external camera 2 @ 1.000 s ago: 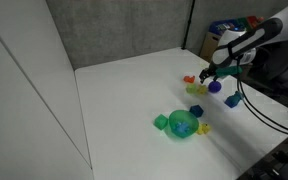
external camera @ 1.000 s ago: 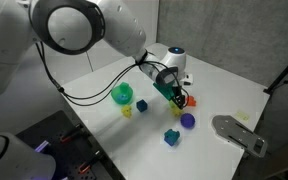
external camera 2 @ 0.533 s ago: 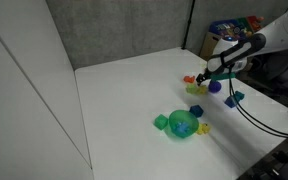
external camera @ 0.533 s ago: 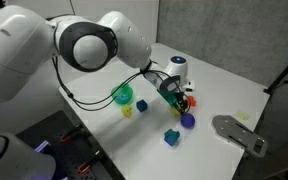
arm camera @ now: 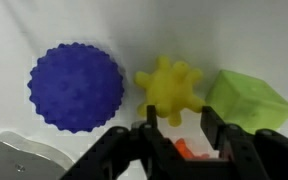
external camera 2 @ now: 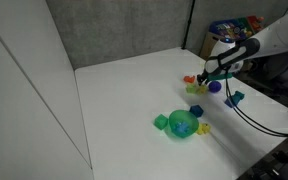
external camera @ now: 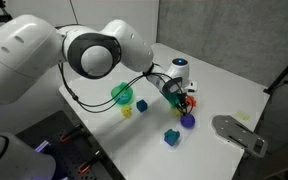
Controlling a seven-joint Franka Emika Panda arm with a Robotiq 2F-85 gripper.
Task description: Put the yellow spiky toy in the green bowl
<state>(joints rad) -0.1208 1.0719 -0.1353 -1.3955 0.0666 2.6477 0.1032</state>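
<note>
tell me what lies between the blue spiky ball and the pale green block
The yellow spiky toy lies between the blue spiky ball and the pale green block; the wrist view shows it.

No text, label, brand mark, number or sign can be read in either exterior view or in the wrist view.
</note>
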